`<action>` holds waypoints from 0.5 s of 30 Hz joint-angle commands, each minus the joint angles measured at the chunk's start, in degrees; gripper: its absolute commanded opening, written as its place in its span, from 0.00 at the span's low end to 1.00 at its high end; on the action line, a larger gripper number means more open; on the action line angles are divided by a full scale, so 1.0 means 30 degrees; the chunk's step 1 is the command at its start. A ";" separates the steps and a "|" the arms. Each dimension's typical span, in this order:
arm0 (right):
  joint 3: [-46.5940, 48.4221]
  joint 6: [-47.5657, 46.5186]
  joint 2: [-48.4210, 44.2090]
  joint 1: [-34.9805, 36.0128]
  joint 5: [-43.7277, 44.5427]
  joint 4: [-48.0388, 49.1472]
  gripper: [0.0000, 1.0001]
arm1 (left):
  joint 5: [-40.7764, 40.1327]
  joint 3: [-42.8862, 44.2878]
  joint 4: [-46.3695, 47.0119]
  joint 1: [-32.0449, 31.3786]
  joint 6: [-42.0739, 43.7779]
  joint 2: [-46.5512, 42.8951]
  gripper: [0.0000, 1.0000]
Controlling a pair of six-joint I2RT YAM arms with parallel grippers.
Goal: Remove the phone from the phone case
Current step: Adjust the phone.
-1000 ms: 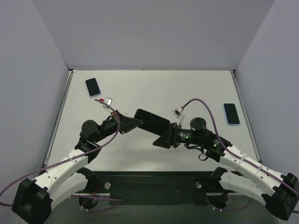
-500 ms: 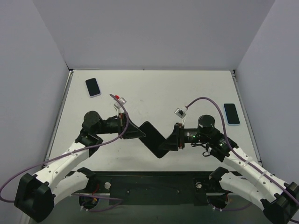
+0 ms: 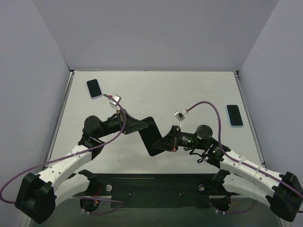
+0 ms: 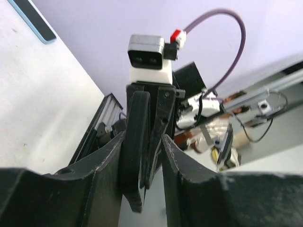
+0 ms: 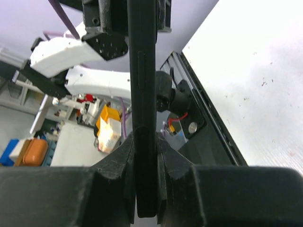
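Observation:
A black phone in its black case [image 3: 152,135] is held above the table between both grippers, tilted on edge. My left gripper [image 3: 141,126] is closing on its upper left end. My right gripper [image 3: 162,143] is shut on its lower right end. In the left wrist view the case's edge [image 4: 131,161] sits between my fingers [image 4: 106,165], pressed to the left one, with a thin gap at the right one; that gripper [image 4: 142,139] faces the right wrist. In the right wrist view the phone's edge [image 5: 142,71] stands upright, clamped in that gripper [image 5: 144,142]. I cannot tell phone from case.
A blue-edged phone [image 3: 94,88] lies at the table's far left. Another blue-edged phone [image 3: 234,115] lies at the right edge, also in the left wrist view. Purple cables loop over both arms. The black base rail [image 3: 151,187] runs along the near edge.
Both grippers have shifted their hold of the black cased phone and turned it. It went from a flatter pose to a steeper one and rose slightly.

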 commanded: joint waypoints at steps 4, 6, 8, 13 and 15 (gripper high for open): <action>0.0766 0.2047 0.1926 -0.0047 0.2982 0.5654 0.00 | -0.1632 0.0919 0.3319 -0.0445 -0.2223 0.1250 0.29; 0.1264 0.1930 0.2191 -0.0046 0.2835 0.5361 0.00 | -0.1513 0.1154 0.3816 -0.0445 -0.2604 0.1778 0.27; 0.1674 0.1785 0.2367 -0.0017 0.2660 0.4952 0.00 | -0.1513 0.1359 0.4197 -0.0416 -0.2898 0.2130 0.20; 0.3224 -0.0962 0.1522 -0.0105 0.1986 -0.0831 0.21 | 0.0150 0.2763 0.5253 0.0169 -0.3367 0.3096 0.00; 0.3839 -0.2280 0.1052 -0.0163 0.1084 -0.3181 0.31 | 0.1379 0.3378 0.5400 0.0492 -0.3426 0.3273 0.00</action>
